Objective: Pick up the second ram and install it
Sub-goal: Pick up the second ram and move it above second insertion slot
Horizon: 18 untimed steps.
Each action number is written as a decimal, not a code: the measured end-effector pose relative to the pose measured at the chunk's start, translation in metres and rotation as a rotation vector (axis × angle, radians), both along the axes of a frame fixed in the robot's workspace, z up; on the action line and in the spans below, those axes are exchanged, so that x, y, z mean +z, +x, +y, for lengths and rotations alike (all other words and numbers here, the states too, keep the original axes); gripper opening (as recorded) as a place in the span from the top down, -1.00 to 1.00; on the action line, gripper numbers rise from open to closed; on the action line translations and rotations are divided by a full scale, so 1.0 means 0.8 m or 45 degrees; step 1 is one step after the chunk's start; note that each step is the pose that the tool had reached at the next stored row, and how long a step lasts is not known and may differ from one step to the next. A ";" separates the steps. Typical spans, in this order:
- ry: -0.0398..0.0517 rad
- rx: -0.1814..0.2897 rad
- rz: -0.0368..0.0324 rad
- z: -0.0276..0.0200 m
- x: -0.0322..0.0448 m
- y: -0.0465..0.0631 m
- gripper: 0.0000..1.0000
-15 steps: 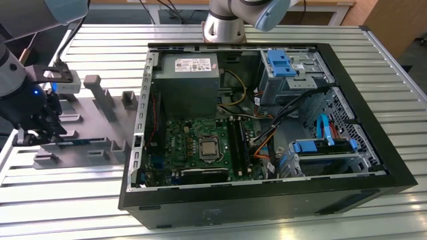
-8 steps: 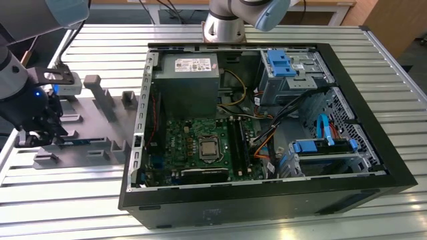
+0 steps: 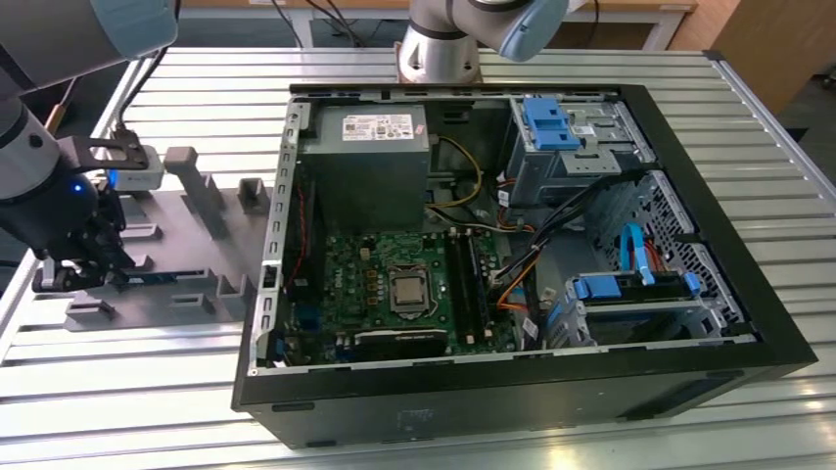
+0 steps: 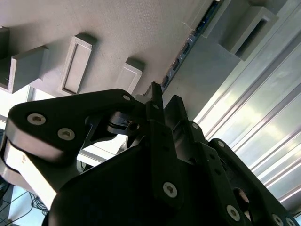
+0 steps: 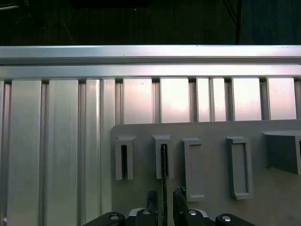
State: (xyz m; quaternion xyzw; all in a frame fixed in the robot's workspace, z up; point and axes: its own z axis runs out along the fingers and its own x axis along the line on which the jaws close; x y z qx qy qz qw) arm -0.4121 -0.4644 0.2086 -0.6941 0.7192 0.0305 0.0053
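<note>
Indoors, slatted metal table [image 5: 61,141], grey fixture [image 5: 214,181], tool [image 5: 164,192] slightly open astride second ram [image 5: 163,162].

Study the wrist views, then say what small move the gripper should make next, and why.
Probably close the fingers on the second ram. In the first wrist view the gripper has one finger on each side of the stick, which stands on edge in a slotted block of the grey fixture. A gap shows on both sides, so it seems lined up but not yet gripping.
</note>
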 end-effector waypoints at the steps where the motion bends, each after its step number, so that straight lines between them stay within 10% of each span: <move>1: 0.000 0.000 0.0000 0.0000 0.0000 0.000 0.45; 18: -0.001 0.000 -0.0063 0.0004 -0.0096 0.004 0.45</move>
